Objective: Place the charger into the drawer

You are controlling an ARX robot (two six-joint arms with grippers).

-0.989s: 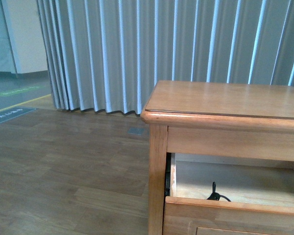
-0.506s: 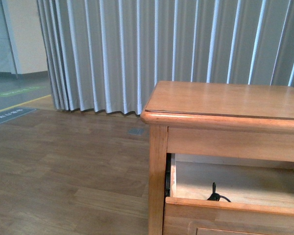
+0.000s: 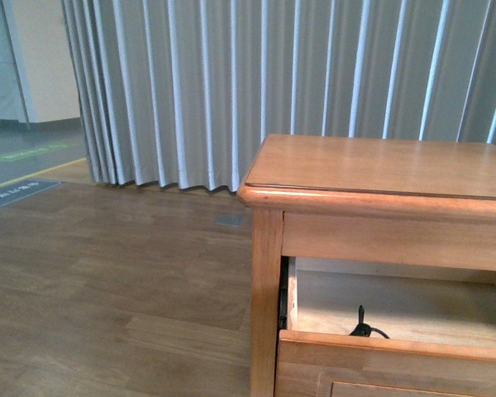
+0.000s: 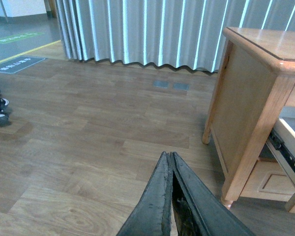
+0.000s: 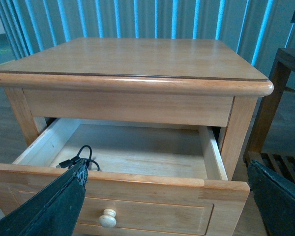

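Observation:
The honey-coloured cabinet's top drawer (image 5: 137,194) stands pulled open, with a round knob (image 5: 107,218) on its panel front; it also shows in the front view (image 3: 380,351). Inside it, near one front corner, lies the charger's black cable (image 5: 81,158), also visible in the front view (image 3: 365,328). The black plug body shows above the drawer front. My right gripper (image 5: 167,196) is open and empty, fingers wide apart in front of the drawer front. My left gripper (image 4: 169,169) is shut and empty, low over the wood floor beside the cabinet's side (image 4: 246,113).
The cabinet top (image 3: 380,169) is bare. Grey pleated curtains (image 3: 273,74) hang behind it. Another dark wooden piece of furniture (image 5: 280,93) stands close beside the cabinet. Wood floor (image 3: 107,281) stretches out on the cabinet's other side.

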